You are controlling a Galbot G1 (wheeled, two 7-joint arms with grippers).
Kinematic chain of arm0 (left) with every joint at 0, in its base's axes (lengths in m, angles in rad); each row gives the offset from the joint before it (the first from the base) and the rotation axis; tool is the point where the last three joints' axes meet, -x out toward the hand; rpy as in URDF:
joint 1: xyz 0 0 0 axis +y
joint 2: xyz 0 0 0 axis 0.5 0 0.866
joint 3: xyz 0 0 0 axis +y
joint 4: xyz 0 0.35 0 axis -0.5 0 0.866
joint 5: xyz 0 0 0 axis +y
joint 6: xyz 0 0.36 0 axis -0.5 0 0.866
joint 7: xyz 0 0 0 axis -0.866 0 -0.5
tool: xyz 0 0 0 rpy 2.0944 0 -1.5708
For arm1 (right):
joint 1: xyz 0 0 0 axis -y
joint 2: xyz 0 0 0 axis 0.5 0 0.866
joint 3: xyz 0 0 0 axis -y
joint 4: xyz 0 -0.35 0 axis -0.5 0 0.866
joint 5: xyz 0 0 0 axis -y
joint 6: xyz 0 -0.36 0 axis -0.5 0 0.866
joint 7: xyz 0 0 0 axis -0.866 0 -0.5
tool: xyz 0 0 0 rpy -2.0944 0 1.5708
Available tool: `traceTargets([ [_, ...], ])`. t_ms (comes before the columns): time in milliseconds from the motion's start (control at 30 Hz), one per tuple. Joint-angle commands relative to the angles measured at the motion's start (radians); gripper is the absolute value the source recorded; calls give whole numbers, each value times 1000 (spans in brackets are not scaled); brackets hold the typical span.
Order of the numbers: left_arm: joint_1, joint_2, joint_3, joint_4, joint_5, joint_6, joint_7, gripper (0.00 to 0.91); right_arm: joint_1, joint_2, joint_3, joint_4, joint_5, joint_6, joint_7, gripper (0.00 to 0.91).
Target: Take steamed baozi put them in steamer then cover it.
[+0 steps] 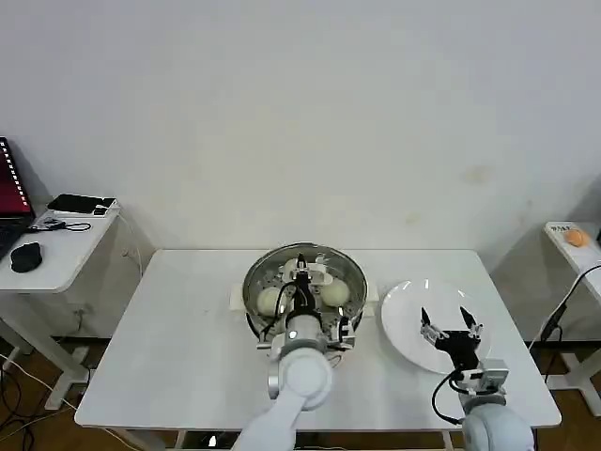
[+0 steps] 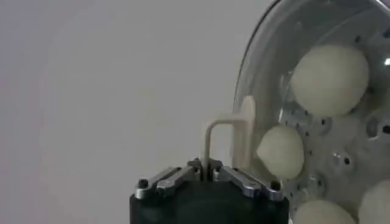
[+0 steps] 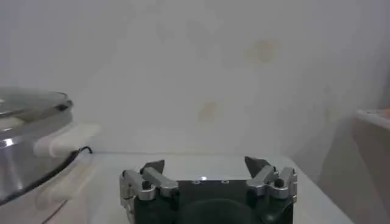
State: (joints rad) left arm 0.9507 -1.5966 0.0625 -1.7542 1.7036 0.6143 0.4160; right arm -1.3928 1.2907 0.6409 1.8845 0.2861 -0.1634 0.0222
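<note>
The white table [image 1: 188, 348] carries everything, and the steamer [image 1: 258, 282] stands at its middle, a round shiny steel pot with a hole-dotted tray inside. Just beside the pot, on the robot's right, lies a flat white plate [image 1: 404, 329] with nothing on it.

The cover [image 1: 343, 268], a clear glass lid edged with a thin metal rim, sits over the pot's mouth and is as wide as the pot. Its cream-white bar handle [image 2: 226, 131] runs across the lid's centre; in the head view its long axis runs roughly from left to right.

The left gripper [image 1: 302, 282] reaches over the pot's centre and is pinched tight on that bar handle; in the left wrist view its fingertips [image 2: 195, 167] press together around the handle's leg.

The right gripper [image 1: 444, 321] hovers over the plate beside the pot, its jaws spread wide and holding nothing.

Through the glass the buns [image 2: 329, 79] show as smooth, cream-white rounds resting on the perforated tray, four of them in the left wrist view.
</note>
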Motion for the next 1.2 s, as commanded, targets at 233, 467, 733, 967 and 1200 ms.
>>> traceTargets([
  [233,-3,-2,-3,24,5,-2,-13,0,-1,-1,2,-5,-1,8,-2,907],
  [467,1,-2,0,22,3,-2,-12,0,-4,-2,3,-5,-2,11,-2,907],
  [733,0,-2,0,15,-6,-2,-22,907,-4,-2,4,-6,-2,13,-2,907],
  [967,5,-2,4,-6,-14,-2,-18,907,-6,0,5,-9,-2,16,-2,907],
  [1200,26,2,2,-43,-16,-2,-12,907,-7,-1,5,-13,-3,18,-3,907],
])
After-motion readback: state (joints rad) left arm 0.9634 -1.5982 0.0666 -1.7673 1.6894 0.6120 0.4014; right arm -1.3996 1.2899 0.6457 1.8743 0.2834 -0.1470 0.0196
